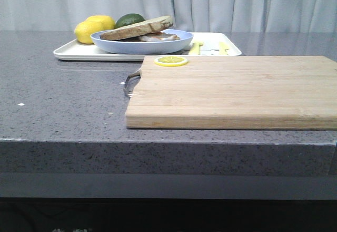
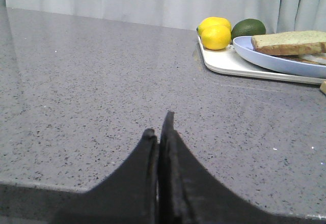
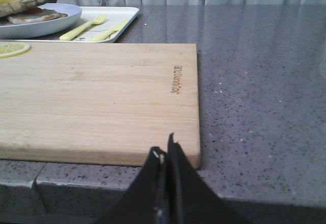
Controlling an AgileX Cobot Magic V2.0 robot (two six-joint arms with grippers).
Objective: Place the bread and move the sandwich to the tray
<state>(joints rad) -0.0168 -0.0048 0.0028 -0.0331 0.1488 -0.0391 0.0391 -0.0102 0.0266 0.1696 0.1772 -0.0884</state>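
the sandwich (image 1: 138, 29) on its blue plate (image 1: 141, 44) already sat on the tray (image 1: 71, 54) behind the cutting board (image 1: 237, 89), both tools, left tool (image 2: 159, 132) and right tool (image 3: 166, 150), pinched closed and empty, so the task looked finished, retreat next.

small burned-in brand mark on wooden cutting board (image 3: 178, 79), letters unreadable

The light is soft and even, with weak shadows. The counter (image 2: 102, 81) shows pale glare near its far edge. All views are quite sharp.
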